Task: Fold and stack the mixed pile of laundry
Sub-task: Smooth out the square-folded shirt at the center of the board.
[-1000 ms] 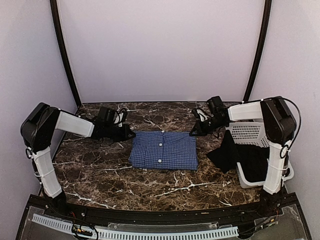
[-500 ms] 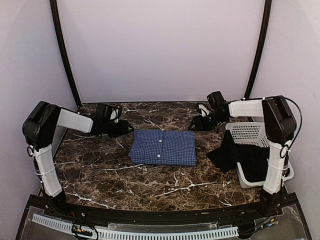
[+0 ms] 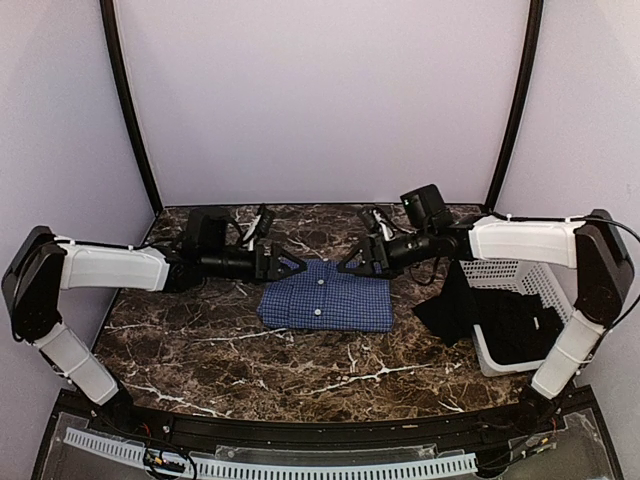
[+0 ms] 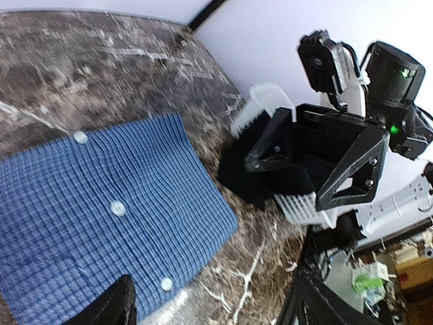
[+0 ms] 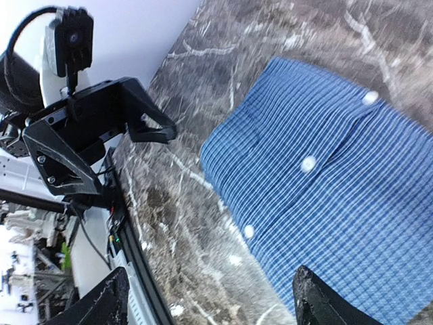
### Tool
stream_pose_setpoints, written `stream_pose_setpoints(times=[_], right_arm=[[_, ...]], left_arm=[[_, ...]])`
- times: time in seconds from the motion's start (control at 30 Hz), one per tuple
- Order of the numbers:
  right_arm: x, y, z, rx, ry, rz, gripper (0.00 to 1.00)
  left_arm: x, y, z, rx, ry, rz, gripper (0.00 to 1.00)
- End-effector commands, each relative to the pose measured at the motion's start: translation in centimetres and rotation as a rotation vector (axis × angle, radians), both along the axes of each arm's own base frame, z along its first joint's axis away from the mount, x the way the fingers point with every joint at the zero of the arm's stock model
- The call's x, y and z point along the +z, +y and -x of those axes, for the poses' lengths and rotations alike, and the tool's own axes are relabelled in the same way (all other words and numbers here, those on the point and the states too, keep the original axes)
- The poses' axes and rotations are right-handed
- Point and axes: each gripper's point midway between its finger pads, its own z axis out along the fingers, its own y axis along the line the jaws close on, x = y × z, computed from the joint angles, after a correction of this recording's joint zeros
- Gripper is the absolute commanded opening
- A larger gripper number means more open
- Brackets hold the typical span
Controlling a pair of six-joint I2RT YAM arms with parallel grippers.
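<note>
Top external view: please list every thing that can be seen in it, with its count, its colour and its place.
Checked shirt: one, blue and white, folded flat at the middle of the table.
Black garment: one, black, hanging out of the basket onto the table, right of the shirt.
Basket: one, white perforated plastic, at the table's right edge.
Table: one, dark brown marble pattern, under everything.
Poles: two, black, at the back corners.
Left gripper: one, black, open, over the shirt's far left corner.
Right gripper: one, black, open, over the shirt's far edge.
</note>
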Motion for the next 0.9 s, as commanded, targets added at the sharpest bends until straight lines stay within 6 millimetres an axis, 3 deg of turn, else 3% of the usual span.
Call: stream_pose_setpoints(times=[0.0,0.03,0.07,0.1,0.13,0.17,0.2,0.3,0.4,0.47,0.57,0.67,0.87], right_arm=[[-2.5,3.5,2.3,0.077,0.158,-0.128,0.80],[-3.8,3.7,2.7,0.087,0.201,-0.132,0.79],[-5.0,4.0,2.6,0.088,0.227,-0.138,0.80],[-6.2,4.1,2.4,0.085,0.247,-0.143,0.79],[-7.5,4.1,2.3,0.088,0.274,-0.142,0.79],[-9.0,3.9,2.1,0.080,0.300,-0.131,0.78],[-10.4,3.5,1.9,0.065,0.321,-0.112,0.78],[-14.3,2.0,1.5,0.029,0.375,-0.070,0.77],[-17.5,0.0,1.3,-0.015,0.426,-0.037,0.76],[-18.5,-1.0,1.2,-0.035,0.440,-0.030,0.75],[-18.6,-1.6,0.7,-0.044,0.436,-0.026,0.75],[-17.1,-1.7,0.1,-0.038,0.392,-0.013,0.74],[-10.5,-1.1,-1.5,-0.003,0.226,-0.033,0.73]], left_arm=[[-2.3,-2.3,2.0,-0.108,0.122,0.107,0.80],[-3.9,-2.6,1.9,-0.113,0.159,0.112,0.80],[-4.2,-2.8,1.7,-0.103,0.169,0.155,0.80],[-6.3,-3.0,1.7,-0.105,0.215,0.152,0.80],[-6.8,-3.1,1.6,-0.098,0.226,0.181,0.80],[-9.0,-2.9,1.3,-0.077,0.270,0.164,0.80],[-9.6,-2.7,1.2,-0.063,0.280,0.184,0.80],[-14.2,-0.5,0.7,0.026,0.372,0.169,0.80],[-16.3,1.5,0.5,0.095,0.411,0.169,0.80],[-17.2,3.1,0.6,0.136,0.426,0.163,0.80],[-17.9,5.1,0.7,0.178,0.449,0.167,0.80],[-17.3,5.8,0.9,0.178,0.443,0.181,0.80],[-12.7,6.1,0.6,0.169,0.298,0.130,0.85]])
